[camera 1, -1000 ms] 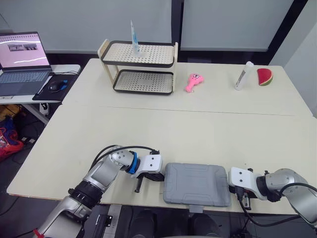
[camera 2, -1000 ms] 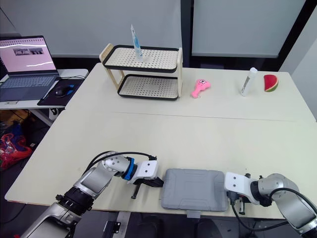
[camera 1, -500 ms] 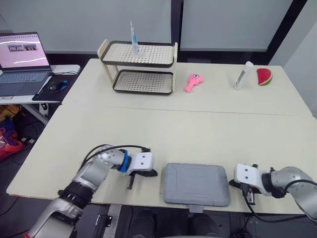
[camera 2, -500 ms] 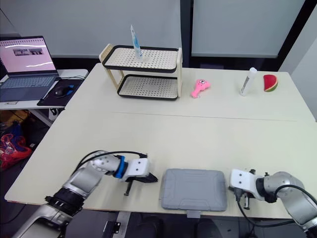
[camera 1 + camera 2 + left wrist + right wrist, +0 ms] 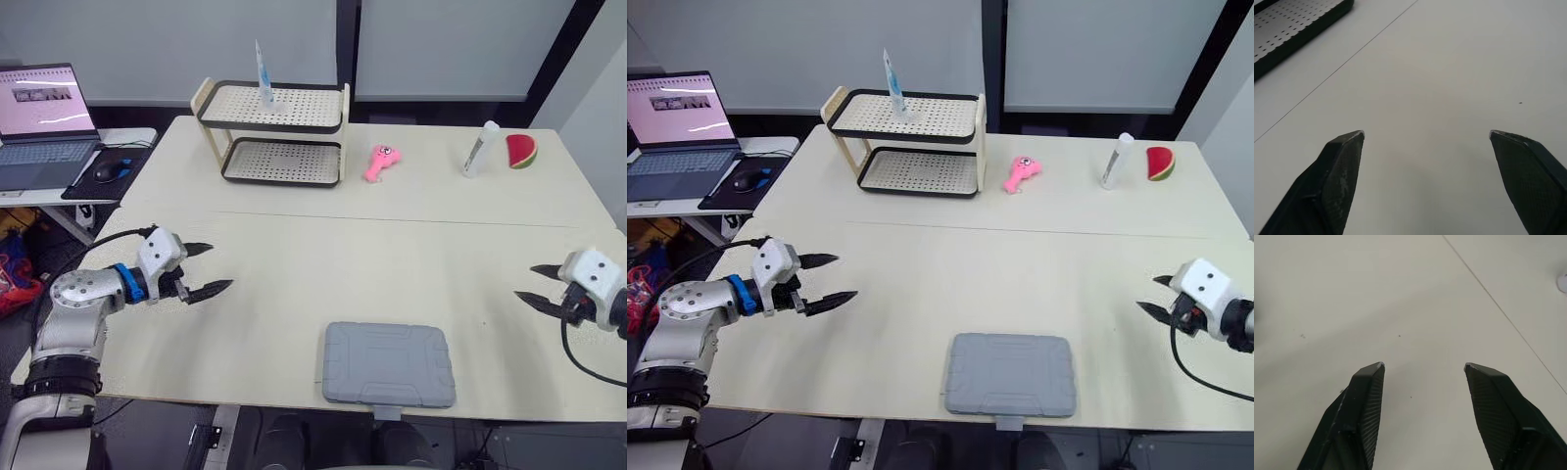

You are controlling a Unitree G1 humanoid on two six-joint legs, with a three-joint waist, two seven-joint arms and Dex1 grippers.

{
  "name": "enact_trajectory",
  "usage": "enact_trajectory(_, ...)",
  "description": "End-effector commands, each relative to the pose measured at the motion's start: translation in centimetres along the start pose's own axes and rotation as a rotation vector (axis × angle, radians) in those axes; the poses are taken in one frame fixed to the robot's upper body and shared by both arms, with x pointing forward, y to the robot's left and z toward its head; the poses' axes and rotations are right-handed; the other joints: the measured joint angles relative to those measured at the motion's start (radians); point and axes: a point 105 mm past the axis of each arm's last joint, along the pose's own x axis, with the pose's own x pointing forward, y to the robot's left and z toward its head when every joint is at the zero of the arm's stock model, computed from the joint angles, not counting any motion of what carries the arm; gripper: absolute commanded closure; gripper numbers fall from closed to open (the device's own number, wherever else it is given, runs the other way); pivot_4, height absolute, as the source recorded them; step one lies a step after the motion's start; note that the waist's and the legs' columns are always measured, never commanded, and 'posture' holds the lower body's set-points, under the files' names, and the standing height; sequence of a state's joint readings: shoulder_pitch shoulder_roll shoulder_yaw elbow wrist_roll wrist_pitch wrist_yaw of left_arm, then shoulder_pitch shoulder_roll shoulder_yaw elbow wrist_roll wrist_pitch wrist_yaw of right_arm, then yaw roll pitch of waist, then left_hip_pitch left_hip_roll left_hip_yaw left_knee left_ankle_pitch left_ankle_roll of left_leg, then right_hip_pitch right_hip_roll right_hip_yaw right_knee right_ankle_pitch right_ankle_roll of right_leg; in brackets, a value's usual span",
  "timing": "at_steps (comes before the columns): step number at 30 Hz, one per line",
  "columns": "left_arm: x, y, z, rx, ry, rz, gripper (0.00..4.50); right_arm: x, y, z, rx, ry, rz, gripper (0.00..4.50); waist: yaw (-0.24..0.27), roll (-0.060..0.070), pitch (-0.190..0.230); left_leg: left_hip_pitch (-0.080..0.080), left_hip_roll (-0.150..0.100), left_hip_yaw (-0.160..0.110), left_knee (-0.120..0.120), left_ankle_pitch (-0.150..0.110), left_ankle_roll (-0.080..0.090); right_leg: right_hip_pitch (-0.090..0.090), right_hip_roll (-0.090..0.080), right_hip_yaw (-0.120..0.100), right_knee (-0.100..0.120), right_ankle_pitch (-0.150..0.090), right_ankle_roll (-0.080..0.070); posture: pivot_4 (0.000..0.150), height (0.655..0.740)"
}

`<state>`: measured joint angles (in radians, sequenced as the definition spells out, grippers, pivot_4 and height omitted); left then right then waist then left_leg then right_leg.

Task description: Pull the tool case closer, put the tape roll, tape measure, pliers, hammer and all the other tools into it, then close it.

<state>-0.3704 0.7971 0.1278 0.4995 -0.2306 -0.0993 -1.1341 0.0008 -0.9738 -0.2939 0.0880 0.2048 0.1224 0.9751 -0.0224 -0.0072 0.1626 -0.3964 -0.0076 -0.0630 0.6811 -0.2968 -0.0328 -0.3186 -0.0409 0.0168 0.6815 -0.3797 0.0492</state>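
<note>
From the head: the grey tool case (image 5: 388,364) lies shut at the near edge of the bench (image 5: 392,245). The left fingers (image 5: 208,290) and right fingers (image 5: 537,300) are spread open, far out to each side, holding nothing.

Left wrist: bare bench between the open fingers.

Right wrist: the same.

The job looks done. Hold both arms well away, so nothing bumps the case off.

Quick count: one gray case (image 5: 389,364), one two-shelf rack (image 5: 272,137), one pink toy (image 5: 379,163), one watermelon slice (image 5: 521,152). Also one white bottle (image 5: 481,149) and one blue-and-white tube (image 5: 263,73). Plus one laptop (image 5: 39,122) and one mouse (image 5: 111,170).
</note>
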Motion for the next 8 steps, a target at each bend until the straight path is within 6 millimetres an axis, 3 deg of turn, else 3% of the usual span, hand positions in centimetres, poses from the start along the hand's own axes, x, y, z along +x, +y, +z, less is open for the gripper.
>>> enact_trajectory(1, -0.9, 1.6, 0.6, 0.034, -0.021, 0.109, 0.00, -0.3, -1.1, 0.5, 0.023, -0.057, -0.055, 0.50, -0.004, 0.000, 0.000, 0.000, 0.000, 0.000, 0.000, 0.000, 0.000, 0.000, 0.000, 0.000, 0.000, 0.000, 0.000, 0.150, 0.7400)
enact_trajectory(2, -0.8, 1.8, 0.7, 0.037, -0.022, 0.129, 0.00, -0.1, -1.1, 0.4, 0.037, -0.065, -0.057, 0.13, -0.005, 0.000, 0.000, 0.000, 0.000, 0.000, 0.000, 0.000, 0.000, 0.000, 0.000, 0.000, 0.000, 0.000, 0.000, 0.150, 0.7400)
enact_trajectory(3, -0.7, 1.9, 0.7, 0.037, -0.017, 0.136, 0.00, 0.0, -1.1, 0.4, 0.048, -0.070, -0.051, 0.06, -0.006, 0.000, 0.000, 0.000, 0.000, 0.000, 0.000, 0.000, 0.000, 0.000, 0.000, 0.000, 0.001, 0.000, 0.000, 0.150, 0.7400)
enact_trajectory(8, -0.4, 1.4, -0.5, 0.105, 0.049, 0.136, 0.00, 0.4, -1.6, 0.2, 0.042, -0.072, -0.068, 0.06, -0.008, 0.000, 0.000, 0.000, 0.000, 0.001, 0.000, 0.000, 0.000, 0.000, 0.000, 0.000, 0.001, 0.000, 0.000, 0.150, 0.7400)
